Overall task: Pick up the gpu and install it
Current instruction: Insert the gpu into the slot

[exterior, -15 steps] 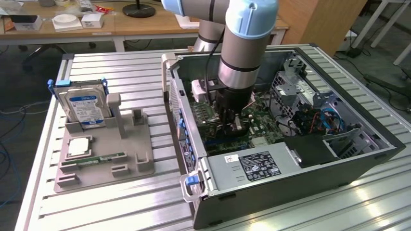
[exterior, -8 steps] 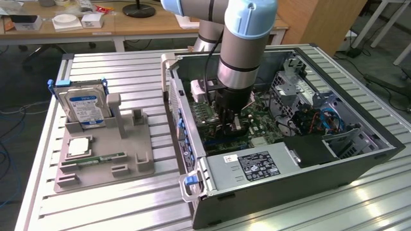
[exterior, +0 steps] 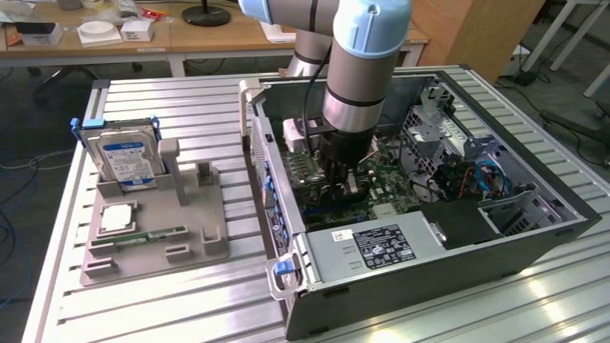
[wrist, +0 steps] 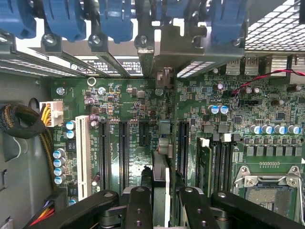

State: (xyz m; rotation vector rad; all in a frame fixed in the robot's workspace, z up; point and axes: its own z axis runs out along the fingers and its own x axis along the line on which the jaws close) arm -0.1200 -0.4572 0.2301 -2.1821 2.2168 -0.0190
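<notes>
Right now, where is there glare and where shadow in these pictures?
Exterior view: glare streaks the metal table, the case interior lies shadowed. Wrist view: the vent grille blows out white; the jaws gripping the gpu look black.

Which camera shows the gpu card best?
The wrist view: the gpu stands edge-on between the gripper fingers, over the motherboard slots. In the exterior view the arm hides most of it; little shows below the gripper.

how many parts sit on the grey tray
3: a hard drive standing upright at the back of the grey tray, a CPU flat before it, a RAM stick nearest the camera. None seems hidden.
</notes>
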